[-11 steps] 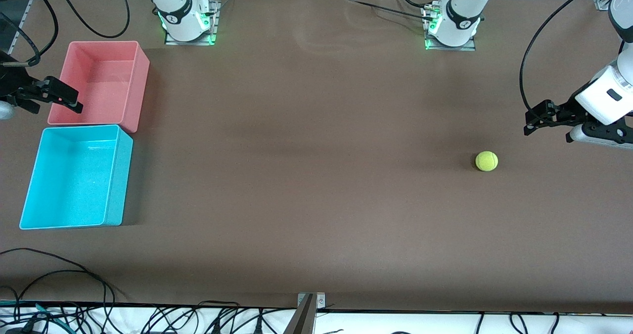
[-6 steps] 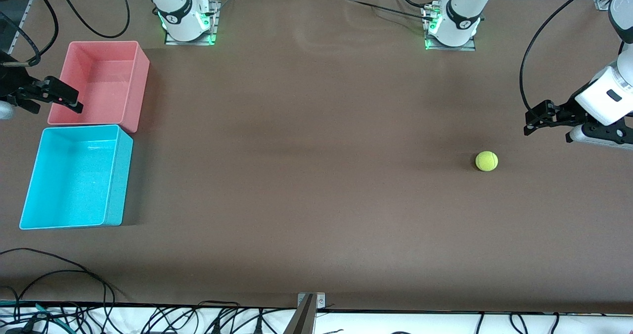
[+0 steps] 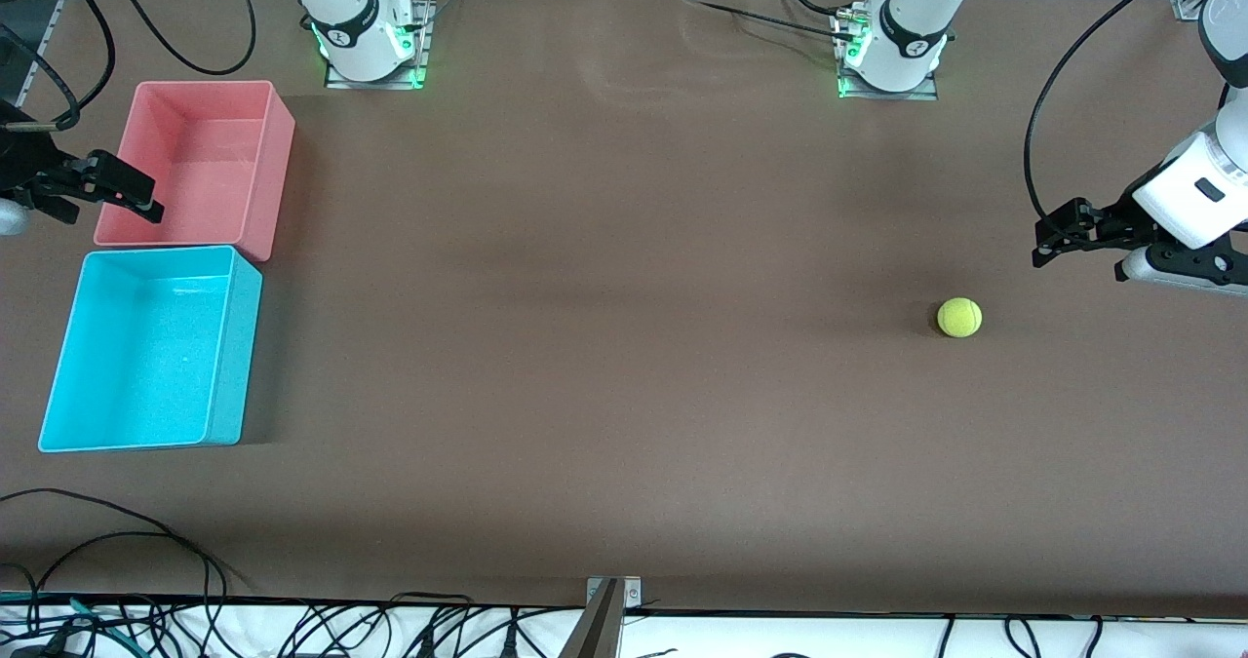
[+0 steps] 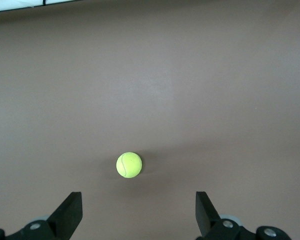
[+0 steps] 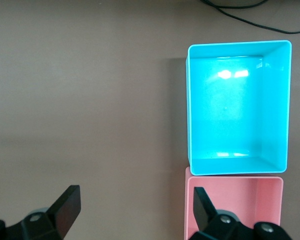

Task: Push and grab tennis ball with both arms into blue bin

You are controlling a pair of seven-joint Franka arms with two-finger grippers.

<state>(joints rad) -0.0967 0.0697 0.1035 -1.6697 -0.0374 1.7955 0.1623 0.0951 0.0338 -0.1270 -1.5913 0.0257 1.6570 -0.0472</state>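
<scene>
The tennis ball (image 3: 959,317) sits alone on the brown worktop (image 3: 624,346) toward the left arm's end, well apart from the blue bin (image 3: 57,385) at the right arm's end, which is why a push looks needed before any grab. The left tool (image 3: 1051,239) hangs over the worktop near the ball, fingers spread wide and empty; its wrist view has the ball (image 4: 129,164) framed between the two fingers, lined up for a sweep. The right tool (image 3: 127,193) waits over the edge of the pink bin (image 3: 278,151), wide and empty too, the blue bin (image 5: 190,110) just beside, probably placed to receive the ball.
</scene>
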